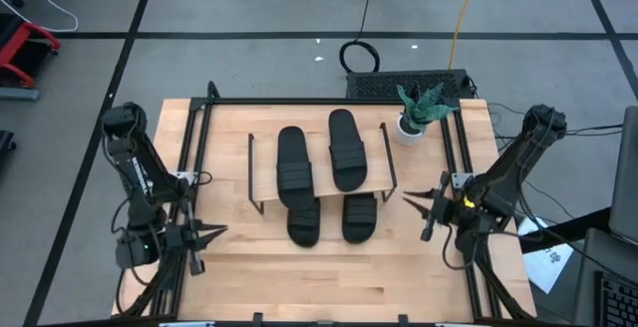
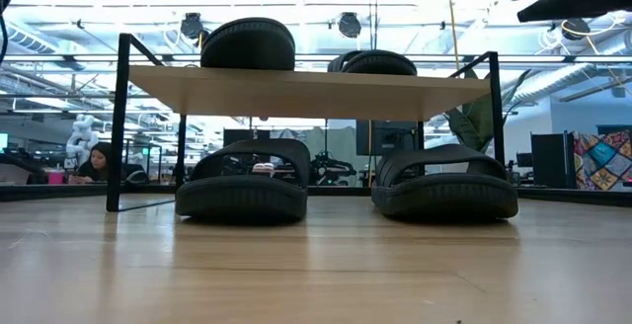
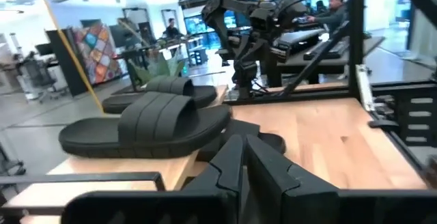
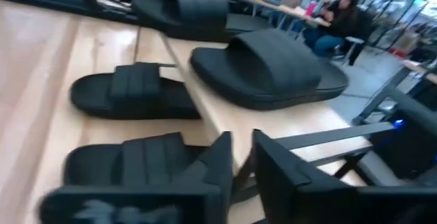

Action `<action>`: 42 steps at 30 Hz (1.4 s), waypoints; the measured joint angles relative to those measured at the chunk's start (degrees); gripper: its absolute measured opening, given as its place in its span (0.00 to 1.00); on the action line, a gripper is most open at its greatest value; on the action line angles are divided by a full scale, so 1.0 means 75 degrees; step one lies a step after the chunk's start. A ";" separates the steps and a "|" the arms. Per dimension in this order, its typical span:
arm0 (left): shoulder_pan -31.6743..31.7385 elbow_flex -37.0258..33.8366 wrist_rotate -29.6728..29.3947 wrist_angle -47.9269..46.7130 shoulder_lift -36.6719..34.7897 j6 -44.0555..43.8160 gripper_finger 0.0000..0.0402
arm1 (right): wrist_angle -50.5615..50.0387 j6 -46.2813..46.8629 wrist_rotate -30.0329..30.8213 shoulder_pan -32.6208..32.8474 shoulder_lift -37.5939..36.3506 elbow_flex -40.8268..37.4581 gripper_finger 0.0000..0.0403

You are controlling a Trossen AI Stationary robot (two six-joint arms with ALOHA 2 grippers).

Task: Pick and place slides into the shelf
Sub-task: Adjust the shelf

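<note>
From above, two slides (image 1: 294,167) lie side by side on the shelf (image 1: 261,179) top board, and two more (image 1: 303,219) poke out from beneath its near edge on the worktop (image 1: 329,277). The left gripper (image 1: 204,235) hangs off to the shelf's left, the right gripper (image 1: 424,205) off to its right, both empty with jaws slightly apart.

At table height, one pair sits on the board, the other pair (image 2: 242,181) under it between the legs.

The left wrist view looks along the top pair (image 3: 147,125); jaws nearly together, holding nothing.

The right wrist view shows both tiers (image 4: 130,94) filled. By my read, all four are placed and the job looks finished.
</note>
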 joint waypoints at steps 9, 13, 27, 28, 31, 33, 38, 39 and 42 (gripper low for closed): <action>0.1059 -0.0011 -0.0004 -0.1945 -0.0001 -0.2551 0.01 | -0.0457 0.0486 0.0461 -0.0349 -0.0128 -0.0030 0.00; 0.1445 -0.0011 -0.0001 -0.2125 -0.0002 -0.2832 0.00 | -0.0504 0.0874 0.0388 -0.0984 -0.0037 -0.0030 0.00; 0.2538 -0.0011 0.0002 -0.2101 -0.0002 -0.3229 0.00 | -0.2449 0.2758 0.0075 -0.2483 0.0170 -0.0030 0.00; 0.2626 -0.0011 0.0002 -0.2101 -0.0002 -0.3230 0.00 | -0.2612 0.2913 -0.0017 -0.2572 0.0170 -0.0030 0.00; 0.2820 -0.0011 0.0000 -0.2101 0.0000 -0.3191 0.00 | -0.2915 0.3106 -0.0261 -0.2761 0.0170 -0.0030 0.00; 0.2906 -0.0011 0.0000 -0.2101 -0.0002 -0.3039 0.00 | -0.2982 0.3076 -0.0426 -0.2850 0.0170 -0.0030 0.00; 0.3349 -0.0010 0.0006 -0.2087 -0.0210 -0.2535 0.00 | -0.2983 0.2689 -0.0441 -0.2905 0.0143 -0.0030 0.00; 0.3507 0.0002 0.0039 -0.2086 -0.0338 -0.2187 0.00 | -0.2981 0.2626 -0.0437 -0.2905 0.0139 -0.0030 0.00; 0.4133 0.0082 0.0832 -0.2067 -0.0875 -0.0834 0.00 | -0.2938 0.2478 -0.0435 -0.2905 0.0109 -0.0030 0.00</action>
